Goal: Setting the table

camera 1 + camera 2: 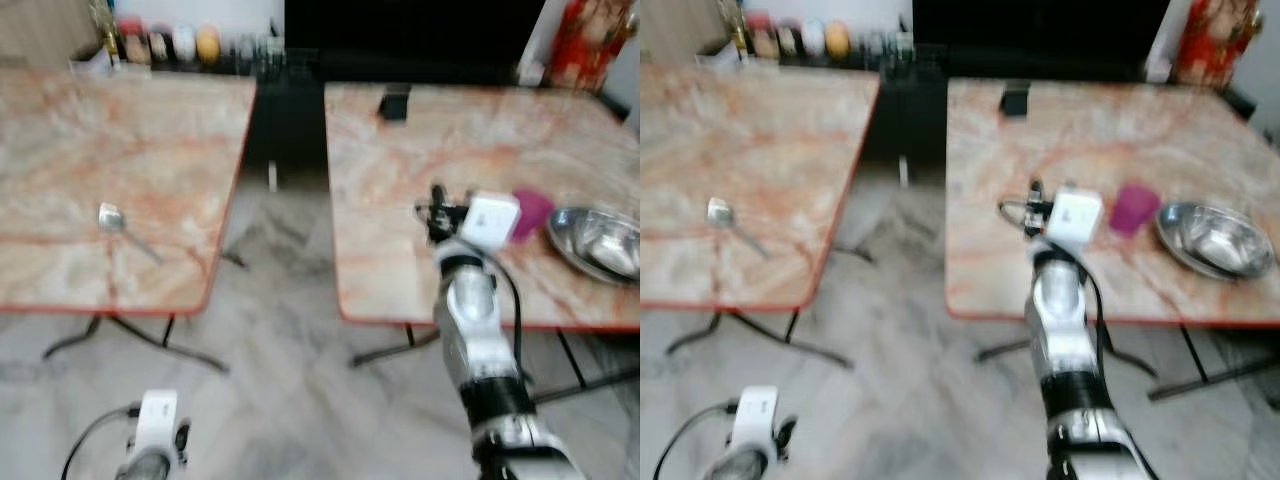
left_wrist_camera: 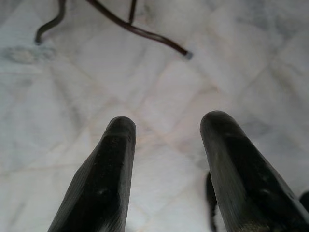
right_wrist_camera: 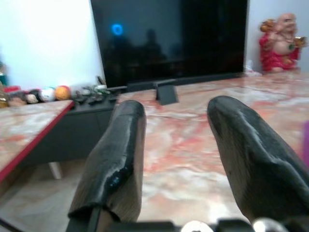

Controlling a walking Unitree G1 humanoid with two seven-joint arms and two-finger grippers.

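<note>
Meanwhile, two tabletops and a gap between them

The right gripper (image 3: 176,145), jaws wide and empty, is raised over the right tabletop (image 1: 420,150), beside a magenta cup (image 1: 1134,208) and a steel bowl (image 1: 1215,238). A spoon (image 1: 112,220) lies on the left tabletop (image 1: 120,140). The left gripper (image 2: 166,145) hangs over the marble floor (image 1: 280,340), jaws apart, empty. No writing is readable.

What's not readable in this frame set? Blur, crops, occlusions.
- Row of small round figurines at the back: motion blur in the eye views, details unreadable.
- Steel bowl: cut off by the left eye view's right edge; inside looks empty, blur leaves it unsure.
- Pink cup: partly hidden behind the right arm's wrist in the left eye view.
- Spoon: blurred, handle end indistinct.
- Left gripper: open over bare floor.
- Right gripper: open above the right table.
</note>
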